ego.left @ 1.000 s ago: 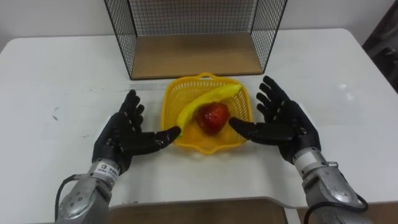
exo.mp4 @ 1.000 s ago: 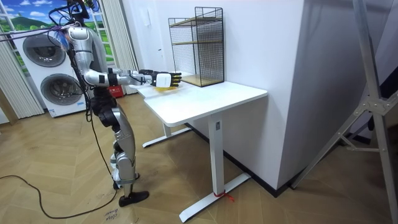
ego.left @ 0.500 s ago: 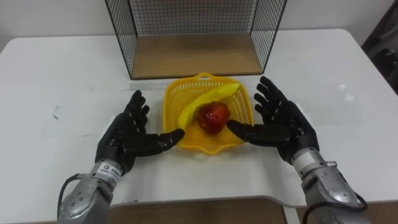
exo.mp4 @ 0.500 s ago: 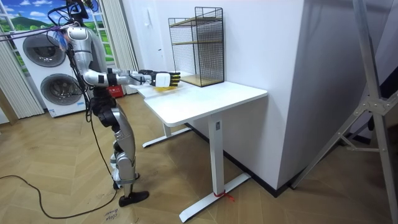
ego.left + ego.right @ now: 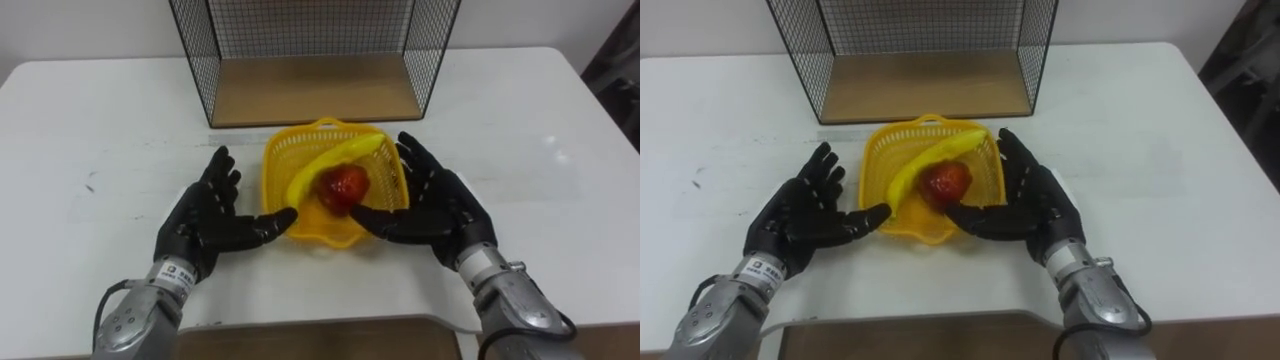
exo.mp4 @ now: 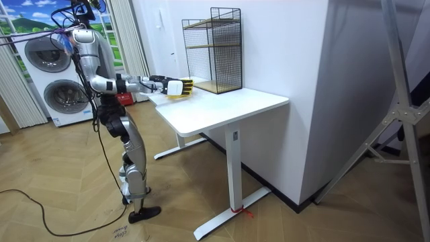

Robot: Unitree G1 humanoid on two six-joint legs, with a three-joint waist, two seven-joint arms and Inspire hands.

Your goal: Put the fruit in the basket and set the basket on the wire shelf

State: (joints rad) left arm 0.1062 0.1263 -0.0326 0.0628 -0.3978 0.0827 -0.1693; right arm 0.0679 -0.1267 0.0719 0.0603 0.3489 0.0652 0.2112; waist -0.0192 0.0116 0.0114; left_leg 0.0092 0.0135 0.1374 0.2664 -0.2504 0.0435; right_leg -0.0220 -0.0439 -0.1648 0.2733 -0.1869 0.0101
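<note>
The banana (image 5: 338, 160) and a red fruit (image 5: 343, 188) lie in the basket (image 5: 285, 150). The left hand (image 5: 205, 220) and right hand (image 5: 437, 205) flank it, fingers spread and palms inward, likely for lifting it onto the wire shelf (image 5: 310, 90) just behind.

No text can be read anywhere. At the lower left of the left eye view, the wrist behind the left hand (image 5: 205, 225) carries a small white label (image 5: 176, 268) whose dark print is too small to read.

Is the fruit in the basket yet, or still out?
In: the banana and the red fruit both lie inside the yellow basket.
</note>
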